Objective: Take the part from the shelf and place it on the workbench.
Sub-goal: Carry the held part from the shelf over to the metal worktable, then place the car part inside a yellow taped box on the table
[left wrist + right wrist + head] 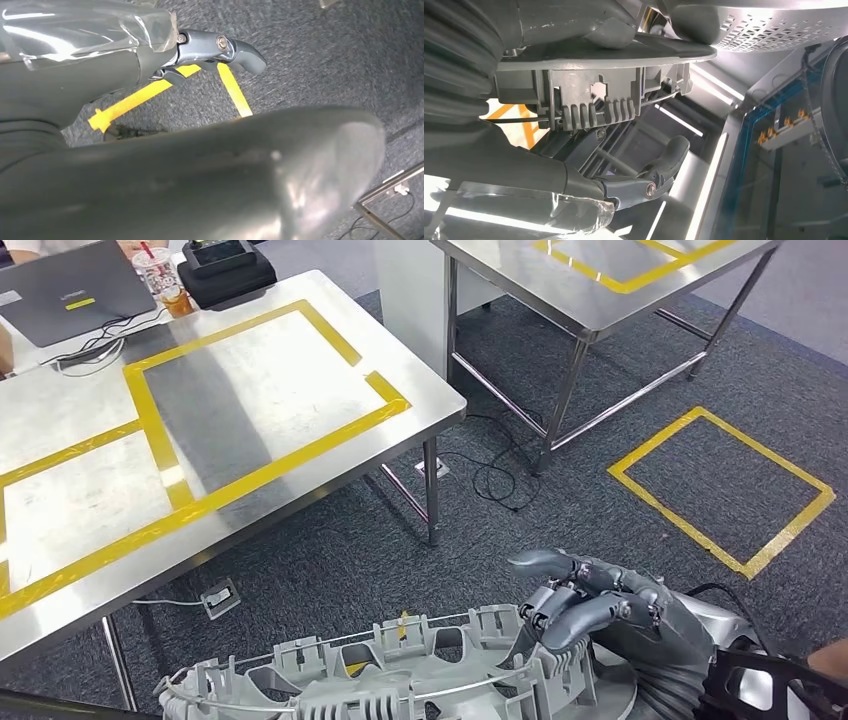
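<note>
We see the right hand [600, 605] low at the near right of the head view, its dark fingers [560, 612] curled over the rim of the grey plastic part [400, 675], which it grips at that right end; the part stretches leftward along the near edge, a ribbed, notched moulding held above the dark carpet [330, 550] and just short of the workbench [200, 430], whose steel top with yellow tape rectangles lies to the far left. In the right wrist view the part [594, 95] sits clamped between the thumb above and a finger [664, 162] below. In the left wrist view the left hand [210, 50] hangs over carpet crossed by yellow tape [150, 92], a finger extended with nothing in it. A laptop [70, 290], a drink cup [160, 275] and a black device [225, 270] sit at the workbench's far end, and a second steel table [600, 300] stands far right, beside a yellow floor square [720, 490]
</note>
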Available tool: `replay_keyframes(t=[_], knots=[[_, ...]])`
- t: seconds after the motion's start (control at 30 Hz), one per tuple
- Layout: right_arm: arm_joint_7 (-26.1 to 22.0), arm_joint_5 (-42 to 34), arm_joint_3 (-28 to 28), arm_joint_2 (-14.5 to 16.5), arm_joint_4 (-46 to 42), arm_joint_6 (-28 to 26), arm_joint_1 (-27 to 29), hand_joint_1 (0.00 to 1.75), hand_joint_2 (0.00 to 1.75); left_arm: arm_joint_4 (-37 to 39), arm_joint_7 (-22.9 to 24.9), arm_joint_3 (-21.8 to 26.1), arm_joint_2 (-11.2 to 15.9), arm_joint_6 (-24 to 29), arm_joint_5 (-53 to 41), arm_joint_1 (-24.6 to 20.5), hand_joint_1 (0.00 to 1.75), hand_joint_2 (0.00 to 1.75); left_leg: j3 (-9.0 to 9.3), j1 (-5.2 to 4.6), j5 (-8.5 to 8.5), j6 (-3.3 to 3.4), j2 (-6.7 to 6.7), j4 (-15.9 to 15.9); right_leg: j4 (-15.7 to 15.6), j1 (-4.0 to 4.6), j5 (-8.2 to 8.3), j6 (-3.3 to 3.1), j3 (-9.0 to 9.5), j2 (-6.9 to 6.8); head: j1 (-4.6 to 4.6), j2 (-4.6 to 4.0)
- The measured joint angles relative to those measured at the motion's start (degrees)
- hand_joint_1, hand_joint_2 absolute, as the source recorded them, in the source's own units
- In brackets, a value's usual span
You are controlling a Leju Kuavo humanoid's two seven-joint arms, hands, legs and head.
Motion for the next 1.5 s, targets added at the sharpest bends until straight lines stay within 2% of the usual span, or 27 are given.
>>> replay_keyframes(t=[0.07, 0.13, 0.2, 0.23, 0.27, 0.33, 0.37, 0.43, 0.47, 0.5, 0.57, 0.63, 0.73, 0.8, 0.87, 0.93, 0.97, 1.0, 1.03, 1.1, 1.17, 1.2, 1.27, 1.33, 1.4, 1.47, 1.5], knots=[[0.0, -0.3, 0.0, 0.0, 0.0, 0.2, -0.2, 1.75, 1.75, 0.0, 0.6, 0.1, 0.1, -0.3, 0.3, -0.1, 0.00, 0.00, 3.84, -0.89, 2.62, 1.40, 2.68, -7.2, -0.1, 0.33, -0.39, 0.09, 0.58, -1.22, 0.13, 0.00], [0.1, -0.5, 0.0, 0.0, 0.1, 0.2, -0.4, 1.75, 1.75, 0.0, 1.2, 0.1, 0.2, -0.4, 0.7, -0.2, 0.00, 0.00, 4.95, -1.59, 2.89, 2.18, 4.07, -9.6, -0.2, 0.29, -0.67, 0.44, 0.84, -2.44, 0.22, 0.00], [0.1, -0.6, 0.1, -0.1, 0.1, 0.1, -0.6, 1.75, 1.75, 0.0, 1.9, 0.3, 0.2, -0.4, 1.3, -0.1, 0.00, 0.00, 5.44, -1.64, 3.18, 2.51, 2.85, -10.4, -0.6, 0.25, -0.84, 0.92, 1.20, -3.62, 0.19, 0.01], [0.2, -0.6, 0.1, -0.1, 0.1, 0.1, -0.7, 1.75, 1.75, 0.1, 2.1, 0.3, 0.2, -0.4, 1.5, -0.1, 0.00, 0.00, 6.14, -1.46, 3.56, 2.60, 2.09, -11.3, -0.5, 0.20, -1.01, 1.11, 1.41, -3.10, 0.24, 0.00], [0.2, -0.7, 0.1, -0.2, 0.1, 0.0, -0.9, 1.75, 1.75, 0.1, 2.2, 0.4, 0.1, -0.4, 1.6, -0.1, 0.00, 0.00, 6.88, -1.20, 4.03, 2.75, 1.36, -12.1, 0.5, 0.15, -1.51, 1.20, 1.18, -1.75, 0.27, 0.00], [0.2, -0.7, 0.0, -0.5, 0.1, -0.2, -1.0, 1.75, 1.75, 0.3, 1.9, 0.5, 0.0, -0.2, 1.4, -0.3, 0.00, 0.00, 7.73, -0.73, 4.73, 2.84, -0.16, -13.2, 5.8, -0.17, -3.61, 1.17, -1.39, 2.02, 0.43, -0.01], [0.2, -0.7, 0.0, -0.7, 0.1, -0.3, -0.9, 1.75, 1.75, 0.4, 1.6, 0.4, -0.1, 0.1, 1.2, -0.4, 0.00, 0.00, 7.71, -0.62, 4.82, 2.90, -0.99, -13.2, 9.8, -0.34, -4.94, 1.21, -3.60, 3.10, 0.46, 0.00], [0.3, -0.6, 0.0, -0.9, 0.1, -0.5, -0.8, 1.75, 1.75, 0.6, 1.0, 0.4, -0.2, 0.8, 0.5, -0.5, 0.00, 0.00, 7.67, -0.48, 4.75, 2.80, -2.85, -13.1, 15.1, -0.78, -6.03, 1.86, -6.99, 3.66, 0.52, 0.00], [0.4, -0.6, 0.0, -0.9, 0.1, -0.5, -0.9, 1.75, 1.75, 0.8, 0.9, 0.4, -0.3, 1.0, 0.2, -0.5, 0.00, 0.00, 7.68, -0.37, 4.66, 2.64, -3.77, -13.0, 14.7, -1.04, -5.28, 2.47, -7.27, 3.70, 0.51, 0.00], [0.6, -0.6, 0.1, -1.0, 0.1, -0.5, -0.9, 1.75, 1.75, 0.9, 0.8, 0.4, -0.3, 1.0, 0.0, -0.5, 0.00, 0.00, 7.70, -0.19, 4.49, 2.38, -4.66, -12.8, 12.1, -1.32, -3.69, 3.23, -6.38, 3.85, 0.52, 0.00], [0.9, -0.6, 0.1, -1.1, 0.1, -0.6, -1.0, 1.75, 1.75, 1.1, 0.8, 0.4, -0.3, 0.6, -0.3, -0.5, 0.00, 0.00, 7.53, 0.16, 3.85, 1.51, -6.28, -11.9, 4.2, -1.89, -0.08, 4.52, -3.02, 5.40, 0.57, 0.00], [1.1, -0.7, 0.2, -1.1, 0.1, -0.7, -1.0, 1.75, 1.75, 1.2, 0.9, 0.5, -0.3, -0.2, -0.3, -0.5, 0.00, 0.00, 6.88, 0.24, 3.15, 0.55, -7.43, -10.8, 0.1, -2.07, 1.40, 4.18, -1.12, 6.71, 0.67, 0.00], [1.6, -0.8, 0.2, -1.1, 0.0, -0.8, -1.4, 1.75, 1.75, 1.4, 1.4, 0.7, -0.2, -0.9, 0.2, -0.2, 0.00, 0.00, 6.15, 0.46, 2.77, -0.13, -8.10, -10.4, 0.0, -1.77, 1.22, 2.62, -1.06, 5.84, 0.67, 0.00], [1.8, -0.9, 0.3, -1.1, 0.0, -0.8, -1.6, 1.75, 1.75, 1.5, 1.7, 0.9, -0.1, -1.0, 0.6, -0.1, 0.00, 0.00, 5.25, 0.50, 1.69, -0.58, -5.59, -8.5, 0.0, -1.81, 1.05, 1.87, -0.74, 4.85, 0.44, 0.00], [1.8, -1.0, 0.3, -1.1, 0.0, -0.8, -1.6, 1.75, 1.75, 1.6, 1.8, 0.9, 0.0, -1.0, 0.8, -0.3, 0.00, 0.00, 2.08, 0.49, -1.10, -1.00, -2.06, -2.3, -0.1, -1.55, 0.72, 1.21, -0.37, 3.70, 0.18, 0.00], [1.9, -1.1, 0.4, -1.1, 0.0, -0.8, -1.6, 1.75, 1.75, 1.8, 1.8, 0.9, 0.0, -1.0, 0.8, -0.4, 0.00, 0.00, -2.11, 0.59, -3.57, -1.12, -0.95, 5.0, -0.1, -1.19, 0.40, 0.84, -0.22, 2.37, 0.13, 0.00], [1.9, -1.1, 0.5, -1.1, 0.0, -0.8, -1.6, 1.75, 1.75, 1.9, 1.8, 0.9, 0.0, -1.0, 0.8, -0.4, 0.00, 0.00, -3.26, 0.59, -3.60, -1.05, -0.85, 6.6, -0.1, -1.03, 0.24, 0.74, -0.14, 1.68, 0.13, 0.00], [1.9, -1.1, 0.5, -1.1, 0.0, -0.8, -1.6, 1.75, 1.75, 2.0, 1.8, 0.9, 0.0, -1.0, 0.8, -0.4, 0.00, 0.00, -3.22, 0.55, -2.57, -0.88, -0.76, 5.9, -0.1, -0.85, 0.08, 0.69, 0.01, 1.03, 0.12, 0.00], [1.9, -1.1, 0.6, -1.1, 0.0, -0.8, -1.6, 1.75, 1.75, 2.1, 1.8, 0.9, 0.0, -1.0, 0.8, -0.3, 0.00, 0.00, -1.92, 0.44, -0.72, -0.53, -0.46, 3.0, -0.1, -0.67, -0.12, 0.69, 0.26, 0.37, 0.12, 0.00], [1.9, -1.1, 0.6, -1.1, 0.0, -0.8, -1.7, 1.75, 1.75, 2.1, 1.9, 1.0, 0.1, -1.0, 0.9, -0.4, 0.00, 0.00, 2.21, -0.15, 2.73, 0.55, 1.54, -5.0, -0.2, -0.28, -0.53, 0.78, 0.89, -0.92, 0.17, 0.00], [1.9, -1.1, 0.6, -1.1, 0.0, -0.8, -1.8, 1.75, 1.75, 2.1, 1.9, 1.0, 0.1, -1.0, 0.9, -0.5, 0.00, 0.00, 4.34, -0.87, 3.60, 1.36, 3.34, -9.3, -0.3, -0.07, -0.87, 1.12, 1.30, -2.11, 0.20, -0.01], [1.9, -1.1, 0.7, -1.1, 0.0, -0.8, -1.8, 1.75, 1.75, 2.2, 1.9, 1.0, 0.1, -1.0, 0.9, -0.5, 0.00, 0.00, 4.34, -1.09, 3.34, 1.52, 3.38, -9.5, -0.4, -0.08, -0.98, 1.37, 1.43, -2.74, 0.19, -0.01], [1.9, -1.1, 0.7, -1.1, 0.0, -0.8, -1.9, 1.75, 1.75, 2.2, 1.9, 1.0, 0.1, -1.0, 1.0, -0.4, 0.00, 0.00, 4.73, -1.04, 3.65, 1.90, 2.03, -10.3, -0.6, -0.14, -1.19, 1.93, 1.73, -3.47, 0.17, 0.00], [1.9, -1.2, 0.8, -1.2, 0.0, -0.8, -2.1, 1.75, 1.75, 2.2, 2.0, 1.1, 0.1, -0.8, 1.1, -0.3, 0.00, 0.00, 5.79, -0.59, 4.35, 2.35, 0.64, -11.5, 1.2, -0.22, -2.08, 2.21, 1.06, -0.89, 0.34, -0.01], [1.8, -1.2, 0.8, -1.4, 0.1, -0.8, -2.1, 1.75, 1.75, 2.3, 2.1, 1.1, 0.0, -0.6, 1.4, -0.5, 0.00, 0.00, 6.39, -0.35, 4.77, 2.61, -0.81, -12.1, 7.5, -0.41, -4.43, 2.07, -2.24, 2.67, 0.53, -0.01], [1.8, -1.3, 0.8, -1.5, 0.3, -0.8, -2.1, 1.75, 1.75, 2.5, 2.2, 1.1, -0.1, -0.5, 1.4, -0.7, 0.00, 0.00, 6.41, -0.31, 4.76, 2.65, -2.51, -12.1, 14.4, -0.61, -6.32, 2.28, -6.40, 3.64, 0.56, 0.00], [1.8, -1.3, 0.9, -1.6, 0.4, -0.8, -2.1, 1.75, 1.75, 2.6, 2.2, 1.1, -0.2, -0.4, 1.4, -0.7, 0.00, 0.00, 6.45, -0.27, 4.71, 2.60, -3.45, -12.1, 15.5, -0.77, -6.14, 2.70, -7.49, 3.72, 0.55, 0.00]])
